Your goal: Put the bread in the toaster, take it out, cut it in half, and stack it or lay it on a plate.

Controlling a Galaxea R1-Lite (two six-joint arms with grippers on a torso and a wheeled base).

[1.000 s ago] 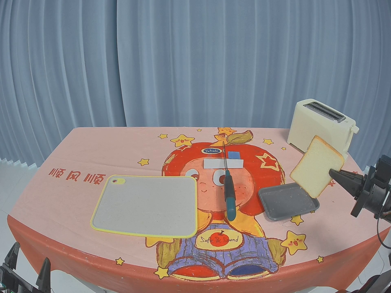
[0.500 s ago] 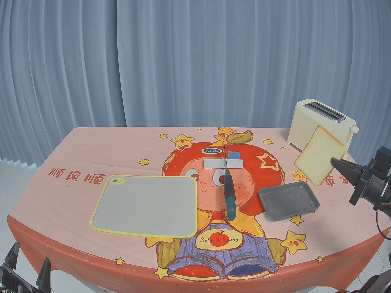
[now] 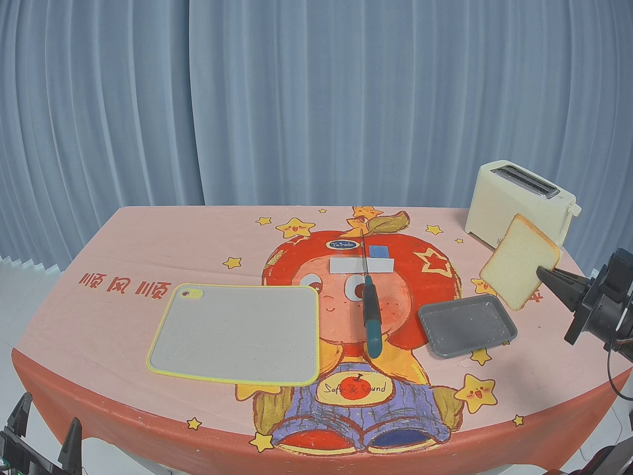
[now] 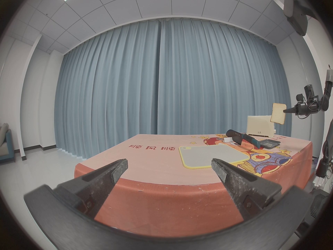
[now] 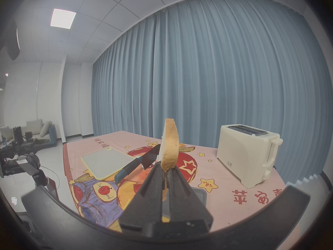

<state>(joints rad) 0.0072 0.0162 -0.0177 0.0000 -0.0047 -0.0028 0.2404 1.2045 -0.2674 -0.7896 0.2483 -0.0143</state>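
The right pincer [image 3: 542, 272] is clamped on one edge of the bread slice [image 3: 520, 261], holding it on edge and tilted in the air. The slice hangs in front of the white toaster [image 3: 521, 204], near its side, and above the bench [image 3: 165, 245] just beyond the far right corner of the grey tray [image 3: 467, 325]. A blue-handled knife [image 3: 372, 311] lies between the tray and the grey cutting board with a yellow rim [image 3: 237, 332]. The left pincer [image 4: 169, 164] sits low off the near left edge of the bench, its fingers apart and holding nothing.
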